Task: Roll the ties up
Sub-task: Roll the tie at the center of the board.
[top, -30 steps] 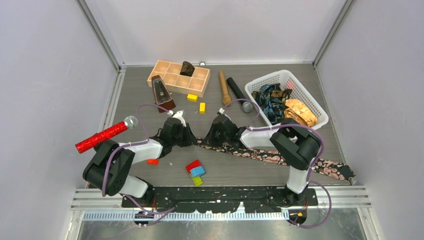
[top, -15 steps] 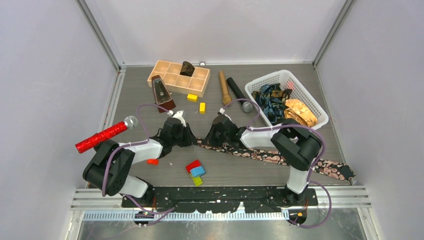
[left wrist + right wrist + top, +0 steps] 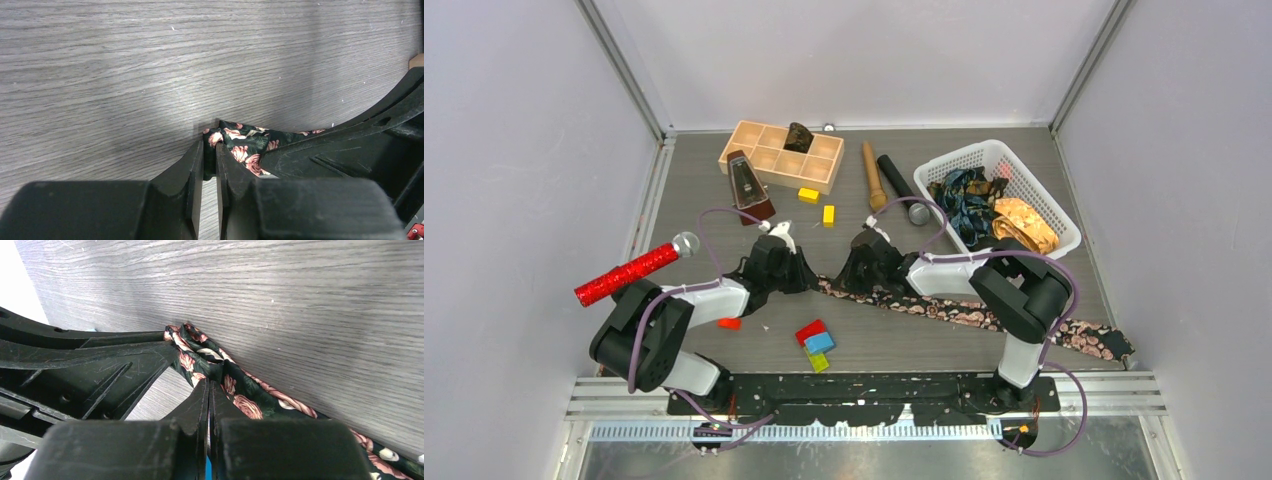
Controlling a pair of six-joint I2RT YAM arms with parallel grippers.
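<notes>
A black tie with pink roses lies across the table, running from the middle to the front right. Its left end is bunched between both grippers. My left gripper is shut on the bunched tie end, with a fold of fabric pinched between its jaws. My right gripper faces it from the right, its jaws shut on a fold of the same tie. Further ties, a blue-teal one and a golden one, lie in the white basket.
A wooden compartment tray at the back holds a dark roll. A metronome, two yellow blocks, a wooden stick and a black microphone lie behind the grippers. A red glittery microphone lies left; coloured blocks lie in front.
</notes>
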